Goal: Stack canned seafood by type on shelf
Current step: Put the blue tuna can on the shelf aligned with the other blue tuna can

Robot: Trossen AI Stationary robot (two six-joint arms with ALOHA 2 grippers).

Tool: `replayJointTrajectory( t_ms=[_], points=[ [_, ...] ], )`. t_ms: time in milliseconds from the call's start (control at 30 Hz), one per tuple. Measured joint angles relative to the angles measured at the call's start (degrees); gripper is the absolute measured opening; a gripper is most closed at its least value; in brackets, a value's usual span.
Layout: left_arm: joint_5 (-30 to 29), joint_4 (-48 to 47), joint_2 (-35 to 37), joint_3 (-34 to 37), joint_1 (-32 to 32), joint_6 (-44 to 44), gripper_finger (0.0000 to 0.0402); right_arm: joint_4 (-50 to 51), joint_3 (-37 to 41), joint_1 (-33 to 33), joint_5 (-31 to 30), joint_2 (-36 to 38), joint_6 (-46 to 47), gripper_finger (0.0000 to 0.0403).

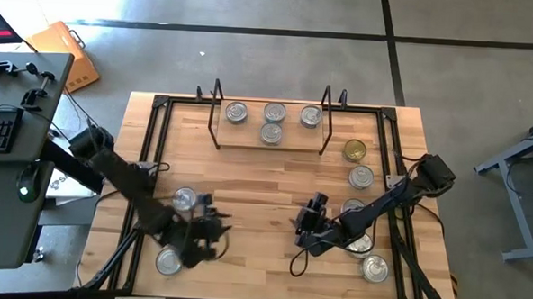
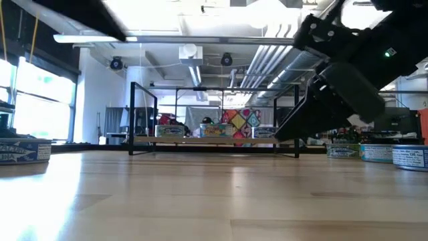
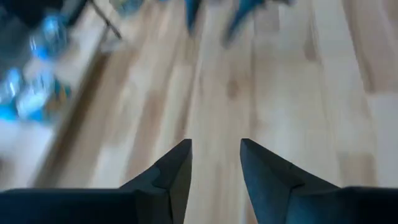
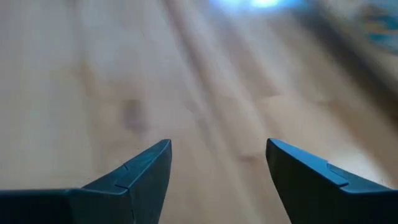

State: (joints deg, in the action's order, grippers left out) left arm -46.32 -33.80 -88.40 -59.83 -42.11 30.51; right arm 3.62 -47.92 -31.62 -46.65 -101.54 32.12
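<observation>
Where shelf (image 1: 268, 148) stands, four tins (image 1: 273, 112), seven loose.

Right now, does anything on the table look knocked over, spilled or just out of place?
Nothing looks spilled or tipped. Every tin sits flat: four silver-topped ones on the shelf, none stacked, and the rest loose on the table at both sides. The one standout is a gold-topped tin just off the shelf's right end.

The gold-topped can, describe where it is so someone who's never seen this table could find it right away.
Start at the shelf at the table's far edge. Just off its right end, a column of cans runs toward the near edge along the table's right side. The gold-topped can heads that column; every can below it has a silver top.
</observation>
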Motion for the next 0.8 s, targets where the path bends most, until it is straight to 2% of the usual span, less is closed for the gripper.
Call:
replayJointTrajectory(
  t_ms=[67,167,333,433,533,633,800],
  points=[
    [-0.1,-6.7,0.0,0.1,-3.4,10.4,0.0122,4.5,0.0,-0.5,-3.0,1.6,2.6,0.0254],
    [1.0,-16.1,-0.1,0.0,-7.6,26.9,0.0118,8.6,0.0,-0.7,-3.5,3.8,3.6,0.0254],
    [4.4,-32.5,-0.5,0.1,-11.7,53.7,0.0116,7.8,0.0,-0.7,-2.9,4.9,3.5,0.0254],
    [7.0,-37.9,-0.4,1.3,-11.6,66.9,0.0116,6.9,0.0,-0.6,-2.8,4.8,2.5,0.0254],
    [12.9,-38.0,-0.4,4.5,-10.4,72.5,0.0116,6.9,0.0,-0.6,-2.8,4.8,2.4,0.0254],
    [18.5,-33.4,-0.4,9.0,-8.5,73.4,0.0109,6.8,0.0,-0.6,-2.7,4.8,2.4,0.0254],
    [17.8,-23.5,-0.4,16.3,-3.9,72.6,0.0086,6.8,0.0,-0.6,-2.7,4.8,2.4,0.0254]
  ],
)
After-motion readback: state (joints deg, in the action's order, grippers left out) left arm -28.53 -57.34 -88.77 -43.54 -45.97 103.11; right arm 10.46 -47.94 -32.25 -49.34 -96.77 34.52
